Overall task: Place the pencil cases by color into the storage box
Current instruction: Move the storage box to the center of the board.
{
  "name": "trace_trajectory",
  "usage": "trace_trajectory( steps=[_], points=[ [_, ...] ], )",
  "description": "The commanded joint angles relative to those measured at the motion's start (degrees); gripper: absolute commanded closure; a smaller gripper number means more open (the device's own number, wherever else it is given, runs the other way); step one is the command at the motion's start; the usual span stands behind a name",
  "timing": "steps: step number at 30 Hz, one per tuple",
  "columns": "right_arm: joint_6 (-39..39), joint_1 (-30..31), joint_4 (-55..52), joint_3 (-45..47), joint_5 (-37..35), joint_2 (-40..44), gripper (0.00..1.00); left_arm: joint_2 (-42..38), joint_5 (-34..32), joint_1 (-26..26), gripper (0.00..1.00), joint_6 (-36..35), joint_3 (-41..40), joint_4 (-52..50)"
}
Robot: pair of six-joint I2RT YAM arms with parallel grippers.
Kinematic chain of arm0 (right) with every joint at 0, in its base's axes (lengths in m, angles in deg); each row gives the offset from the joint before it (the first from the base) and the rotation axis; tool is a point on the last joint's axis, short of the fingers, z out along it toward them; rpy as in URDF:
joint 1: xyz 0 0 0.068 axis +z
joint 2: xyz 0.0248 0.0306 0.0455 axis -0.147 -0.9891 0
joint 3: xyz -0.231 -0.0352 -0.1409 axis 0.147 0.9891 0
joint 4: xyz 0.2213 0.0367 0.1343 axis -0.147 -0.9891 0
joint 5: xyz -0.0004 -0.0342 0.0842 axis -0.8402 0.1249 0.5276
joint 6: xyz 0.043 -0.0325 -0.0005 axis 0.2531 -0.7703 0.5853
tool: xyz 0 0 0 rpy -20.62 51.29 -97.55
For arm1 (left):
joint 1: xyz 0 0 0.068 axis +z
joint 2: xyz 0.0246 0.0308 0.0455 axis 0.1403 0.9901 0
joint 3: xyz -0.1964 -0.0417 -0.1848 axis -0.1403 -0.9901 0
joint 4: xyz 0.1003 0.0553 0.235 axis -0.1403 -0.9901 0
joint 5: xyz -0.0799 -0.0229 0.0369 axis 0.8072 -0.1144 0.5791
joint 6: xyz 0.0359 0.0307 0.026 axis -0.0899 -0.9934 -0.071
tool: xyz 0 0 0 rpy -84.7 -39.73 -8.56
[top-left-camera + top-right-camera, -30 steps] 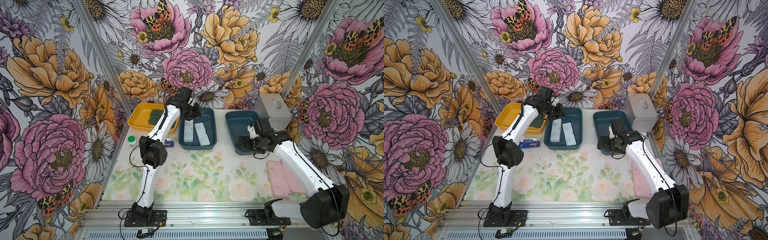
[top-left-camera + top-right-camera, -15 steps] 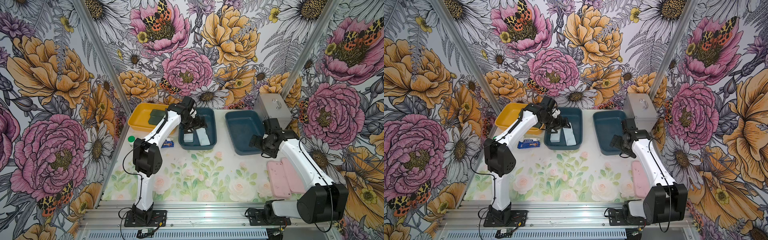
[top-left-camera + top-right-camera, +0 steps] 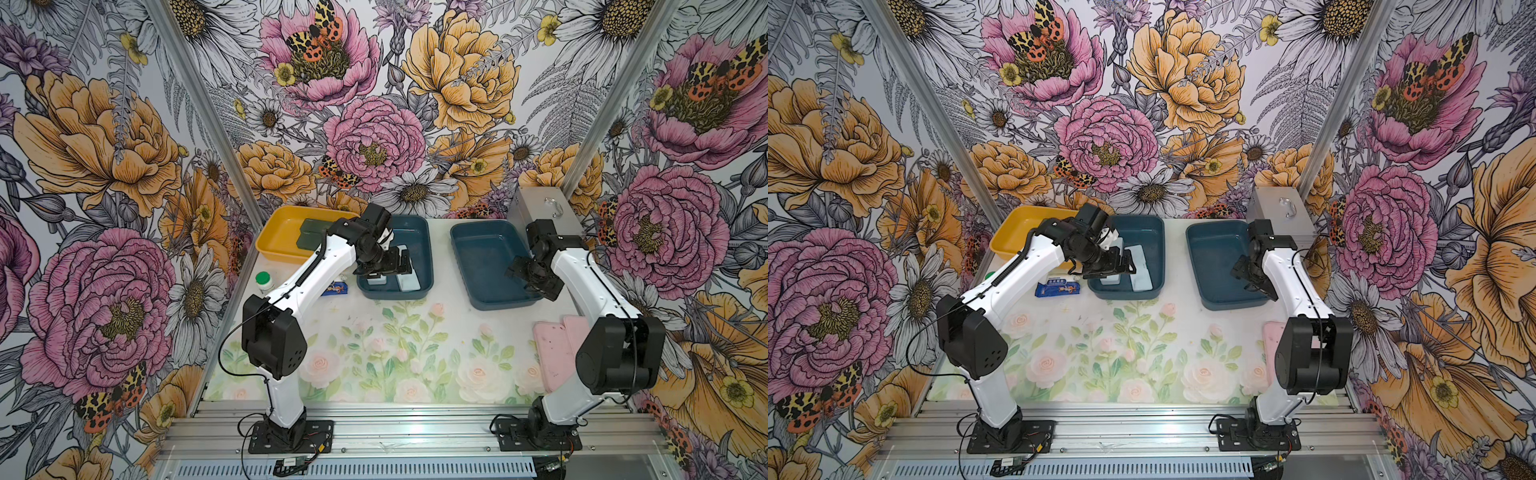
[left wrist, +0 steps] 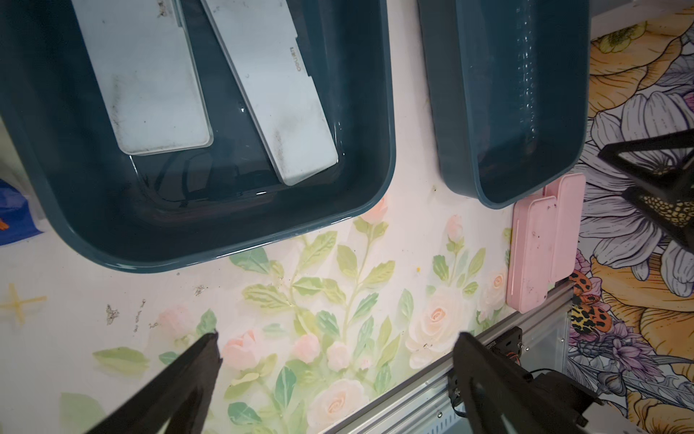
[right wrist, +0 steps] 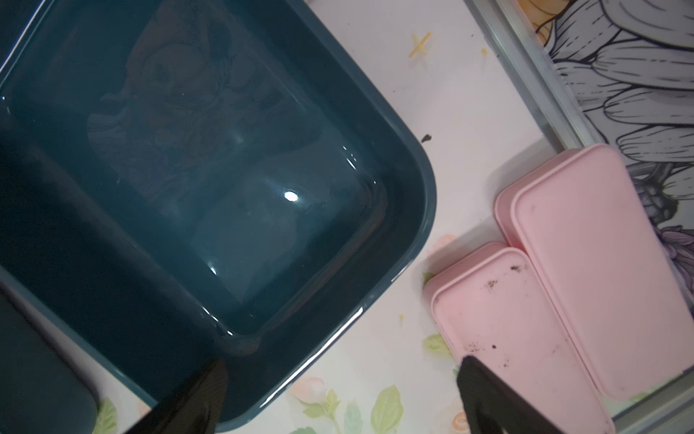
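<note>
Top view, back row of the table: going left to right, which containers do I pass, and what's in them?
yellow tray with dark green pencil cases → middle teal tray with pale blue pencil cases → right teal tray, nothing in it → silver metal box

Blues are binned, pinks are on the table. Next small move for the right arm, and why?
Probably swing the right tool off the empty teal bin and over the nearer pink pencil case. It is open and empty, over the bin's corner, and both pink cases lie side by side on the table just beside it.
</note>
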Motion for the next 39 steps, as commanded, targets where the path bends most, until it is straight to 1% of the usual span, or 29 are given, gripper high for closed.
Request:
trace_trajectory(
  steps=[1,5,6,11,12,15,17,20,23,27,28,36,39],
  points=[
    [-1.0,-1.0,1.1,-5.9,-2.7,-5.3,0.01,-3.4,-1.4,0.7,0.01,-1.6,-1.2,1.0],
    [-1.0,-2.6,0.5,-12.8,-2.7,-11.2,0.01,-4.5,-2.0,1.9,0.01,-1.5,-2.3,1.0],
    [-6.5,-3.0,0.1,-14.1,-6.1,-12.4,0.02,-4.7,-2.0,2.3,0.01,-1.4,-2.4,1.0],
    [-12.3,-3.9,0.1,-15.7,-8.5,-14.5,0.08,-5.2,-2.7,4.2,0.01,-0.9,-2.6,1.1],
    [-13.6,-3.7,0.8,-15.2,-7.4,-14.4,0.09,-5.3,-3.0,4.4,0.01,-0.9,-2.6,1.2],
    [-17.5,-1.6,3.4,-12.9,-1.2,-13.0,0.11,-5.1,-3.4,5.0,0.01,-0.6,-3.2,1.7],
    [-18.0,-0.1,4.3,-12.4,2.8,-12.7,0.14,-4.9,-3.2,5.2,0.01,-0.3,-3.5,2.0],
    [-18.6,1.8,4.4,-13.2,5.9,-14.2,0.19,-4.6,-2.9,5.4,0.01,0.1,-3.8,2.6],
    [-19.9,3.2,4.3,-14.7,8.5,-17.0,0.29,-4.4,-2.8,5.5,0.01,0.4,-3.9,3.0],
    [-21.0,4.7,4.3,-16.3,11.5,-20.3,0.47,-5.1,-3.4,5.4,0.01,1.0,-4.6,3.2],
    [-21.1,5.1,4.2,-16.7,11.9,-20.9,0.50,-5.4,-3.4,5.5,0.01,1.2,-4.9,3.2],
    [-21.4,8.9,3.6,-20.3,14.3,-26.4,0.54,-8.3,-4.7,5.5,0.01,2.0,-8.1,3.6],
    [-20.7,10.6,3.5,-23.3,15.6,-28.9,0.55,-9.3,-5.0,5.5,0.01,2.2,-9.6,3.9]
  ],
)
